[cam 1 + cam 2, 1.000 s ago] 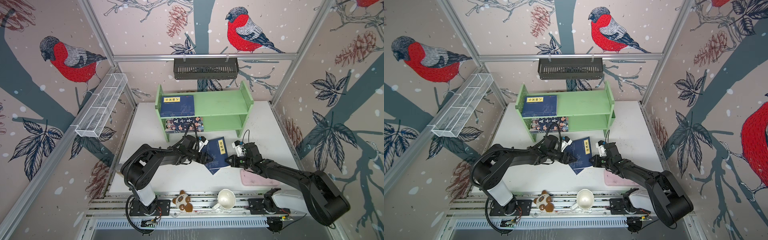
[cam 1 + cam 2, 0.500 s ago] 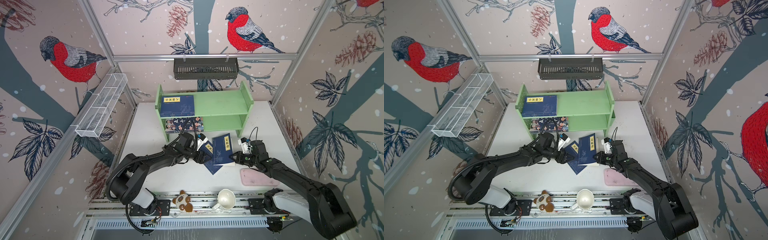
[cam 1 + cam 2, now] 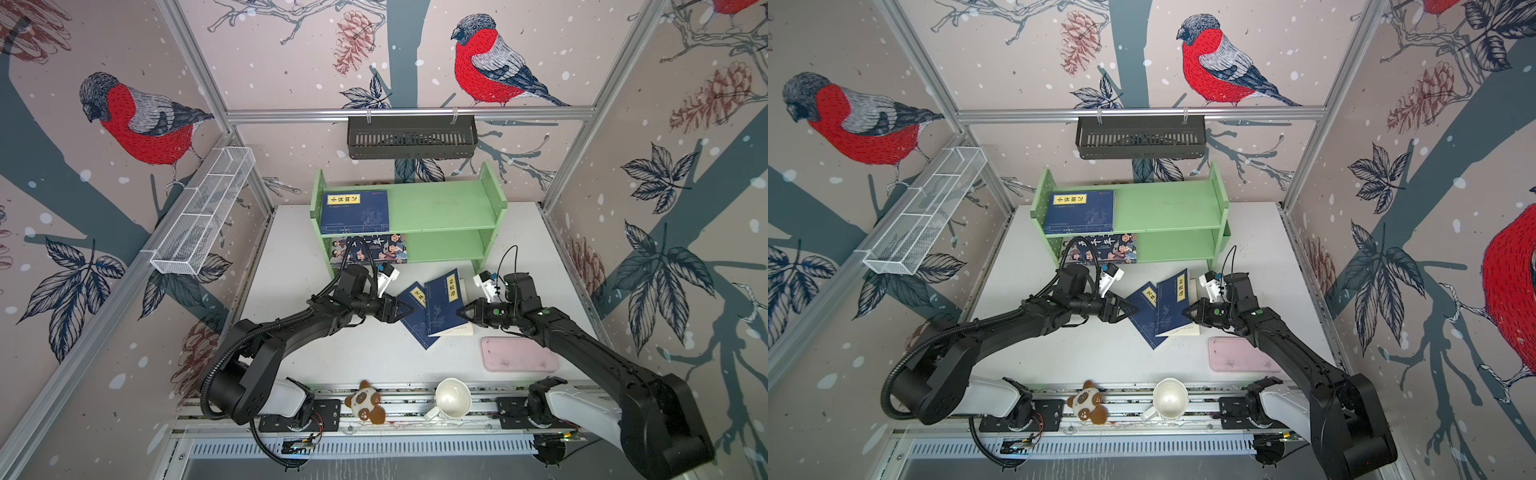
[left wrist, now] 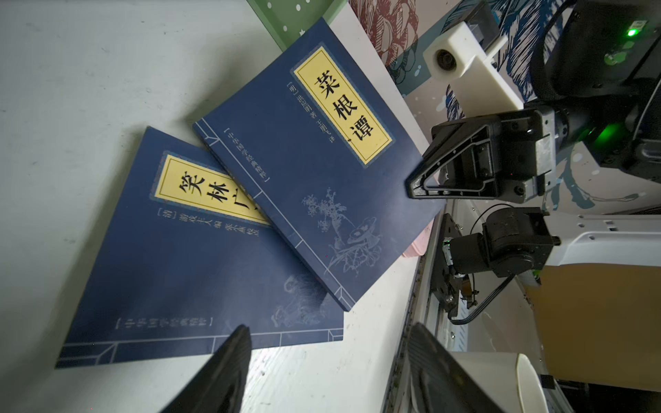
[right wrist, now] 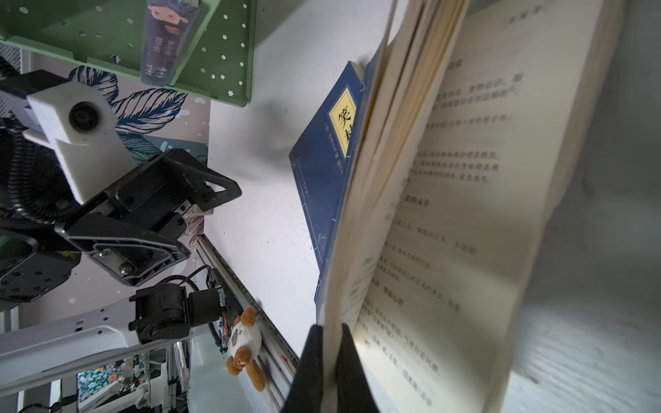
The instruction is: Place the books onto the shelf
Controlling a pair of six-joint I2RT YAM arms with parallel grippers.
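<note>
The light green shelf (image 3: pixel 444 208) (image 3: pixel 1167 208) stands at the back, with a navy book (image 3: pixel 357 212) on its top tier and a cartoon-cover book (image 3: pixel 374 249) on the lower tier. Two more navy books overlap on the table. The lower book (image 3: pixel 415 320) (image 4: pixel 179 257) (image 5: pixel 329 161) lies flat. The upper book (image 3: pixel 444 303) (image 4: pixel 314 161) (image 5: pixel 447 214) has fallen open at its right edge. My right gripper (image 3: pixel 459 312) (image 5: pixel 329 327) is shut on its cover and several pages there. My left gripper (image 3: pixel 409 311) (image 4: pixel 329 327) stands open at the lower book's left edge, holding nothing.
A pink flat tray (image 3: pixel 519 354) lies right of the books, under my right arm. A white mug (image 3: pixel 452 400) and a plush panda (image 3: pixel 365 403) sit at the front rail. A black slotted basket (image 3: pixel 411 137) and a white wire basket (image 3: pixel 203 212) hang on the walls.
The upper book has slid and turned off the lower one, so both covers show. My left jaws have widened. My right gripper stays shut on the book's edge.
</note>
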